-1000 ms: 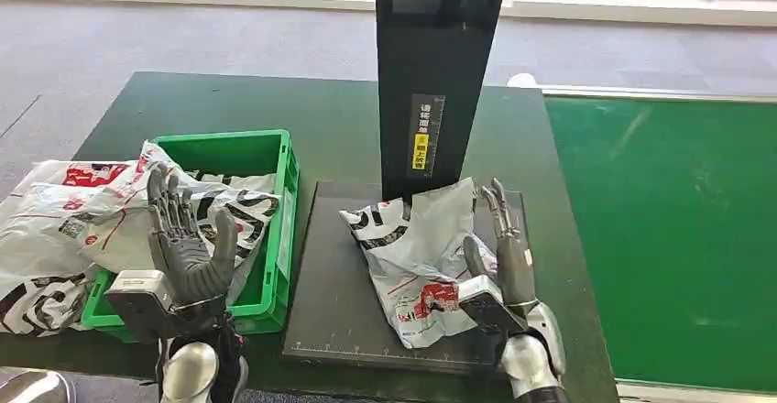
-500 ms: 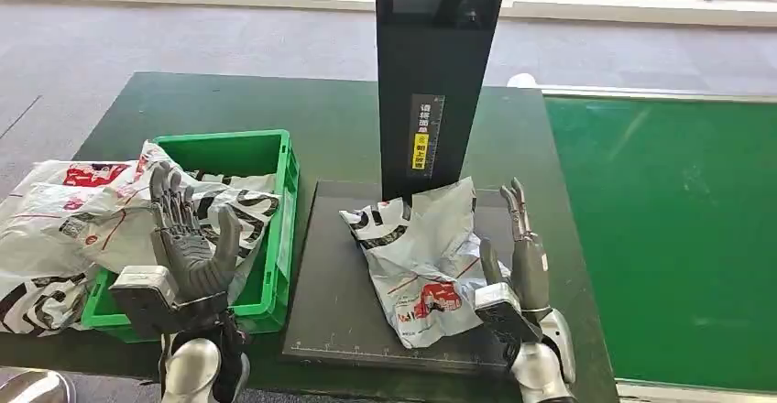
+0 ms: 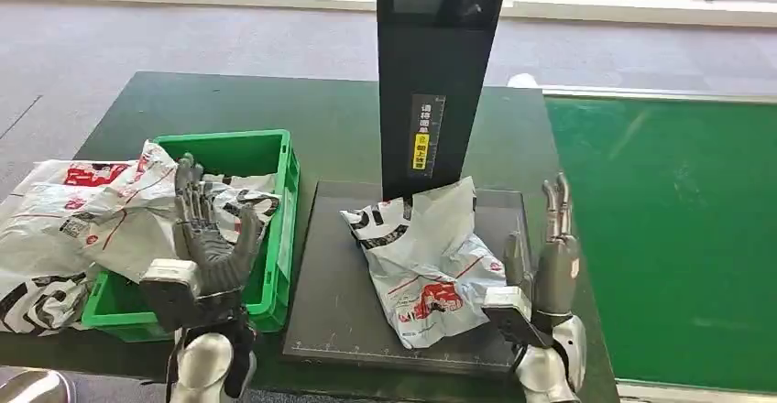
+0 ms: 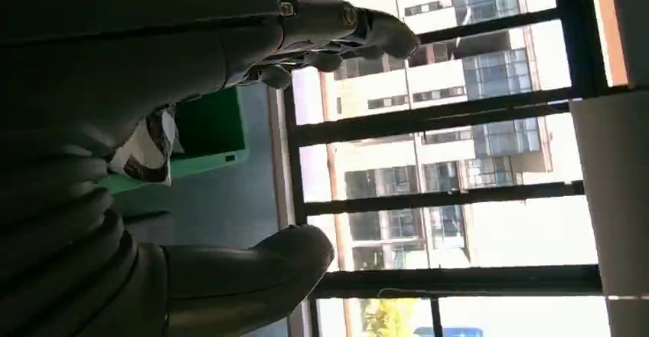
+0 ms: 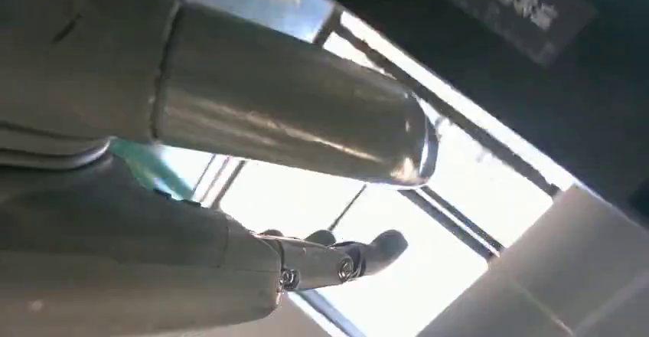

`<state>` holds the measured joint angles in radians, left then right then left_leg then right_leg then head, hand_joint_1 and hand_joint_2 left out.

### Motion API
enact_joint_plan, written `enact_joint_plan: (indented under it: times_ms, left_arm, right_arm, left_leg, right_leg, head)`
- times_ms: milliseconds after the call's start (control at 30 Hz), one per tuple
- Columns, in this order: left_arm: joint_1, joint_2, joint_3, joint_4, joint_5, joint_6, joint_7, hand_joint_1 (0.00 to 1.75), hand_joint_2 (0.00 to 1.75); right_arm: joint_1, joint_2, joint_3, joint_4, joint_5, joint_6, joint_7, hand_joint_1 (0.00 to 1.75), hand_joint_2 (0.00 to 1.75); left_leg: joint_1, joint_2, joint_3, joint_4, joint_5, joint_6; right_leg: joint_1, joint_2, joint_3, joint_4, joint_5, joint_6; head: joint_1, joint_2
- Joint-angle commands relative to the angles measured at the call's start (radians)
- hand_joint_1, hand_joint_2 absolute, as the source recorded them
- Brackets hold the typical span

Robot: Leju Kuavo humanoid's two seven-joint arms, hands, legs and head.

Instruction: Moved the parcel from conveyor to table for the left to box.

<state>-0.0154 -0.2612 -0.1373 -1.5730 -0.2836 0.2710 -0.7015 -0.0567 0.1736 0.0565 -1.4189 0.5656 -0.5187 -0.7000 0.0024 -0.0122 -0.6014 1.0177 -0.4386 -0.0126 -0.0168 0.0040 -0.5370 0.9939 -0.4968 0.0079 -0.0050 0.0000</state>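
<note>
Parcel lies on the surface; my right hand and left hand are released. I'd grasp it mid-body.

You have one parcel lying on one black platform, one green crate heaped with further grey mailers too overlapped to count, one black column, and two hands: left, right.
</note>
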Motion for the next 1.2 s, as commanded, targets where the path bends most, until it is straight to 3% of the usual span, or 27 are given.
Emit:
enact_joint_plan:
  times_ms: [33,100,167,433,467,867,1200]
  left_arm:
    - [-0.164,-0.048,-0.157,0.324,-0.088,-0.009,0.003,0.0,1.75]
    - [-0.164,-0.048,-0.157,0.324,-0.088,-0.009,0.003,0.0,1.75]
    - [-0.224,-0.084,-0.172,0.478,-0.179,0.014,0.016,0.0,1.75]
    - [-0.283,-0.088,-0.208,0.636,-0.171,0.099,0.024,0.0,1.75]
    - [-0.283,-0.088,-0.21,0.636,-0.173,0.099,0.022,0.0,1.75]
    - [-0.28,-0.088,-0.212,0.623,-0.179,0.098,0.025,0.0,1.75]
    - [-0.35,-0.088,-0.341,0.801,-0.324,0.083,0.132,0.0,1.75]
  right_arm:
    - [-0.065,0.052,-0.111,0.038,0.09,-0.179,0.002,0.0,0.0]
    - [-0.065,0.052,-0.111,0.038,0.09,-0.179,0.002,0.0,0.0]
    - [-0.087,0.108,-0.225,0.016,0.133,-0.179,0.002,0.0,0.0]
    - [-0.105,0.116,-0.264,0.018,0.137,-0.179,0.002,0.0,0.0]
    - [-0.105,0.118,-0.269,0.017,0.142,-0.179,0.002,0.0,1.75]
    - [-0.101,0.121,-0.275,0.013,0.137,-0.179,0.002,0.0,1.75]
    - [-0.098,0.135,-0.284,-0.003,0.143,-0.179,0.002,0.0,1.75]
  left_leg:
    - [-0.001,-0.003,0.001,-0.002,0.002,0.0]
    - [-0.001,-0.003,0.0,-0.001,0.001,0.0]
    - [-0.001,-0.003,0.0,0.0,0.001,0.0]
    - [-0.001,-0.001,0.001,0.0,0.001,0.0]
    - [-0.001,-0.002,0.001,-0.001,0.001,0.0]
    - [0.0,0.001,0.0,0.001,0.001,0.0]
    - [0.0,-0.002,0.0,0.0,0.001,0.0]
  right_leg:
    - [-0.001,-0.004,0.003,-0.002,0.0,0.0]
    - [0.0,-0.004,0.001,-0.001,0.0,0.0]
    - [0.0,-0.004,0.001,-0.001,0.0,0.0]
    - [0.0,-0.004,0.001,-0.001,0.0,0.0]
    - [0.0,-0.004,0.002,-0.001,0.0,0.0]
    - [0.0,-0.001,0.0,0.0,0.001,0.0]
    - [0.0,-0.004,0.001,-0.001,0.0,0.0]
  head:
    - [0.0,0.0]
    - [0.0,0.0]
    - [0.0,0.0]
    - [0.0,0.0]
    - [0.0,0.0]
    - [0.001,0.0]
    - [0.0,0.0]
